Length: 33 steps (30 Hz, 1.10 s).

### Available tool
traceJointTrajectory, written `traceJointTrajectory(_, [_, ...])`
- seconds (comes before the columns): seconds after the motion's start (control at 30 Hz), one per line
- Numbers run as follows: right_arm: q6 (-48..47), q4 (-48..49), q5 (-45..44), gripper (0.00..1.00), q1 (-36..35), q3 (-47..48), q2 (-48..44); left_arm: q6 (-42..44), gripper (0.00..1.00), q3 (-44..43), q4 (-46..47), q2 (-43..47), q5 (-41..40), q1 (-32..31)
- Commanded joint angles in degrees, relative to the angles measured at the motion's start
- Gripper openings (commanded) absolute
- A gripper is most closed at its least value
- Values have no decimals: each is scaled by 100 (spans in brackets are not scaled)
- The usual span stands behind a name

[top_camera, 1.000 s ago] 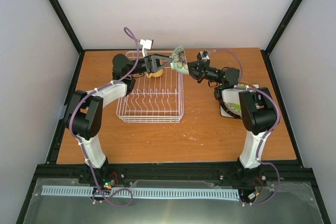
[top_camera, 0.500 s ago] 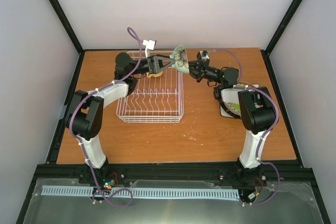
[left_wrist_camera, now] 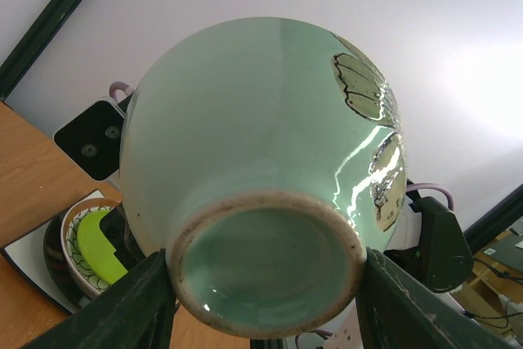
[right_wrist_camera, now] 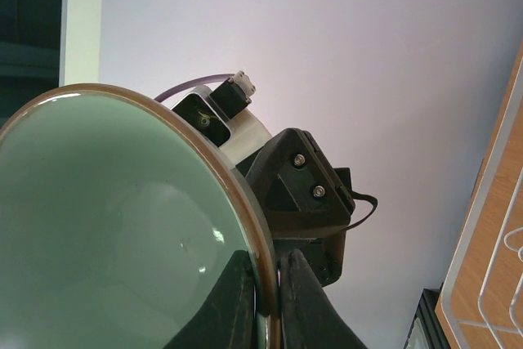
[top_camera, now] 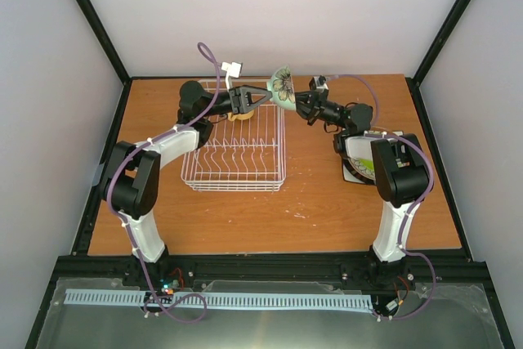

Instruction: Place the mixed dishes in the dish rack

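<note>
The pale grey-green cup [top_camera: 283, 87], painted with a flower, hangs in the air over the far right corner of the white wire dish rack [top_camera: 233, 171]. My left gripper [top_camera: 266, 96] grips the cup's foot from the left, a finger on each side; the left wrist view shows the cup's underside [left_wrist_camera: 261, 145] between my left gripper [left_wrist_camera: 265, 300]. My right gripper [top_camera: 299, 100] pinches the cup's rim from the right, seen in the right wrist view [right_wrist_camera: 268, 292] against the cup's inside [right_wrist_camera: 106, 234]. A yellow-tan mug [top_camera: 239, 116] sits in the rack's far end.
A stack of plates [top_camera: 360, 163], with a lime-green one on the patterned-rim one [left_wrist_camera: 91, 244], lies on a white mat at the right. The rack's edge [right_wrist_camera: 490, 284] lies below the right gripper. Side walls enclose the wooden table [top_camera: 319, 202].
The cup, held by both grippers, has shifted slightly to the right and towards the far wall. The left gripper followed it to the right.
</note>
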<state>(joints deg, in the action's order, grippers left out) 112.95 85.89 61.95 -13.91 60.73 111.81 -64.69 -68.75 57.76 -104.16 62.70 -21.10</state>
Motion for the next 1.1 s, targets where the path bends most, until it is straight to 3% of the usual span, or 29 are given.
traceJointTrajectory(0.0, [43, 1022, -55, 3, -218, 161, -8, 149, 20, -209, 20, 59, 365, -288])
traceJointTrajectory(0.07, [44, 1018, -50, 3, -224, 162, 1, 147, 3, -209, 17, 60, 366, -289])
traceJointTrajectory(0.1, [48, 1021, -45, 3, -218, 167, 12, 153, 1, -202, 10, 59, 366, -289])
traceJointTrajectory(0.4, [28, 1018, -22, 3, -222, 152, 92, 804, 1, -277, -734, 286, 303, -287])
traceJointTrajectory(0.67, [-8, 1017, -22, 10, -212, 160, 166, 1179, 1, -312, -1241, 434, 243, -287])
traceJointTrajectory(0.87, [-18, 1022, -17, 36, -217, 210, 253, 1410, 1, -239, -1528, 596, 195, -263])
traceJointTrajectory(1.07, [-43, 1018, -28, 43, -215, 202, 298, 1709, 1, -165, -1954, 834, 114, -196])
